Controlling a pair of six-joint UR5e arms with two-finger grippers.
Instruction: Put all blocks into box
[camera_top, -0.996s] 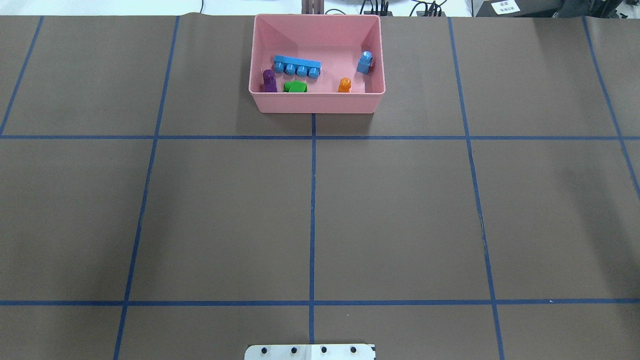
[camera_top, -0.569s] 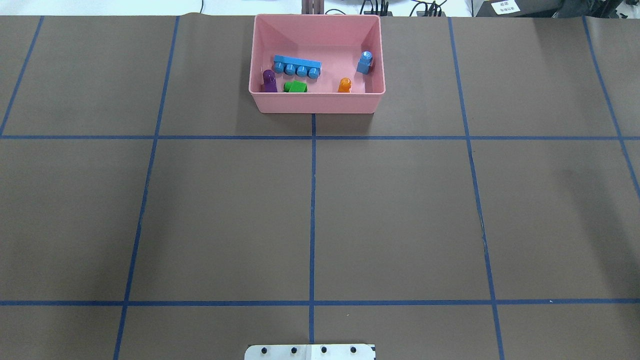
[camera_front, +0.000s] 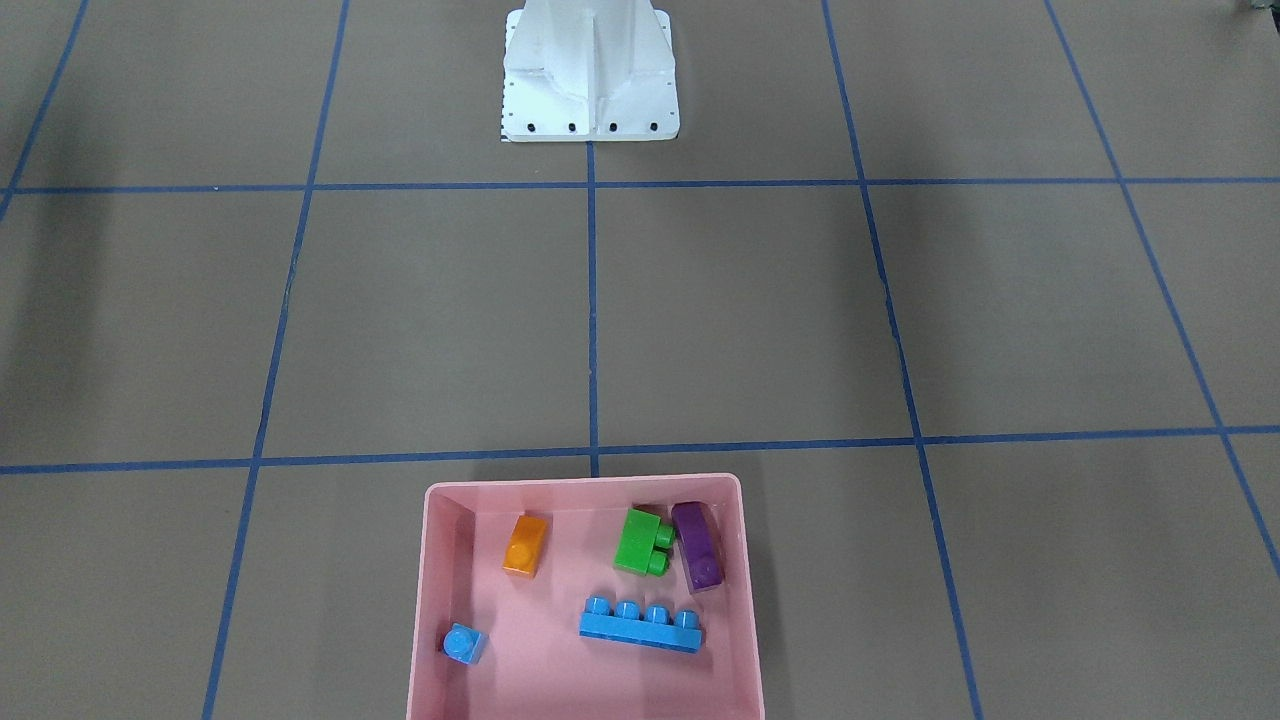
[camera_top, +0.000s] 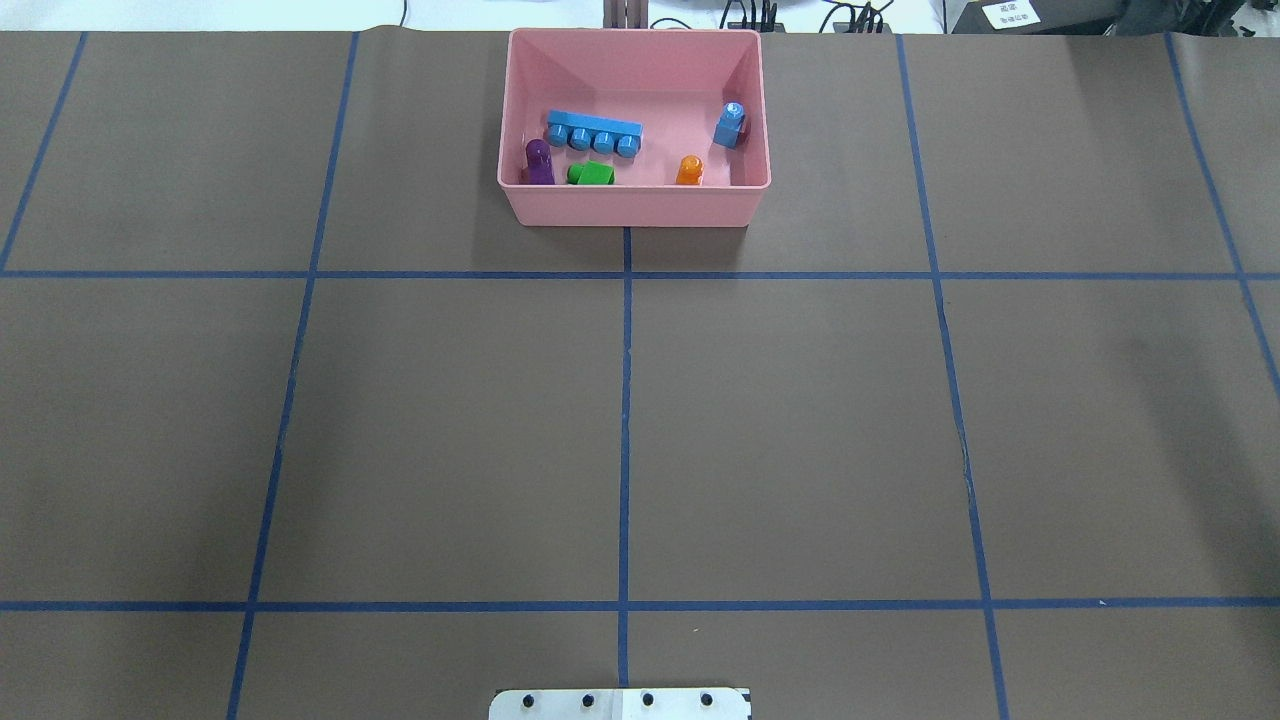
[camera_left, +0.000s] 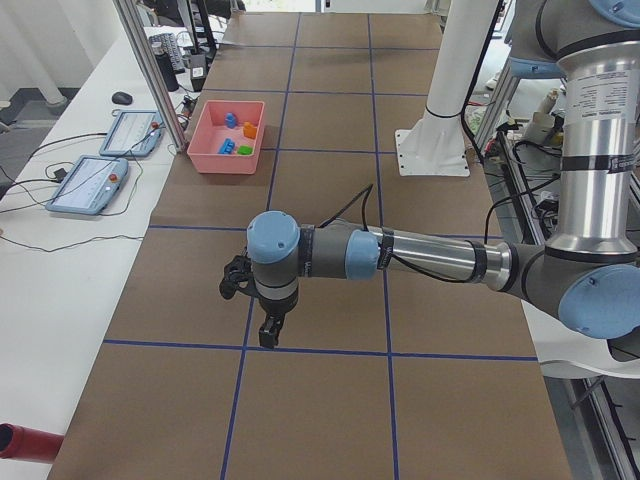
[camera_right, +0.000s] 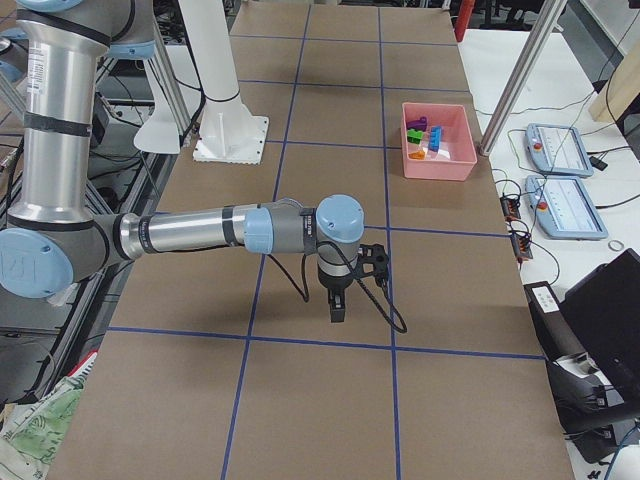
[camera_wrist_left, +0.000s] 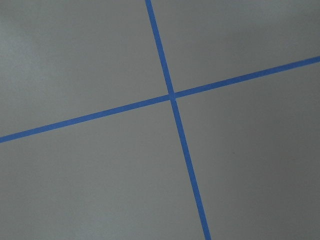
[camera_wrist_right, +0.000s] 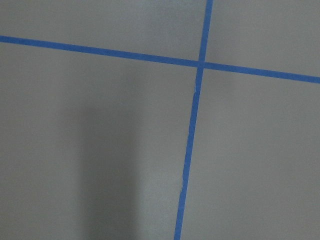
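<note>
Brown paper taped with a blue grid covers the table (camera_top: 780, 420). All five blocks lie inside the pink box (camera_top: 635, 208) at the far edge: orange block (camera_top: 689, 170), purple block (camera_top: 538, 162), green block (camera_top: 591, 174), small blue cube (camera_top: 730, 125) and long blue bar (camera_top: 594, 133). Well apart from it hang the left gripper (camera_left: 270, 330) and the right gripper (camera_right: 338, 305); whether their jaws are open or closed cannot be told. Task judged complete. Remaining risk: a careless arm sweep nudging the box off that edge.
</note>
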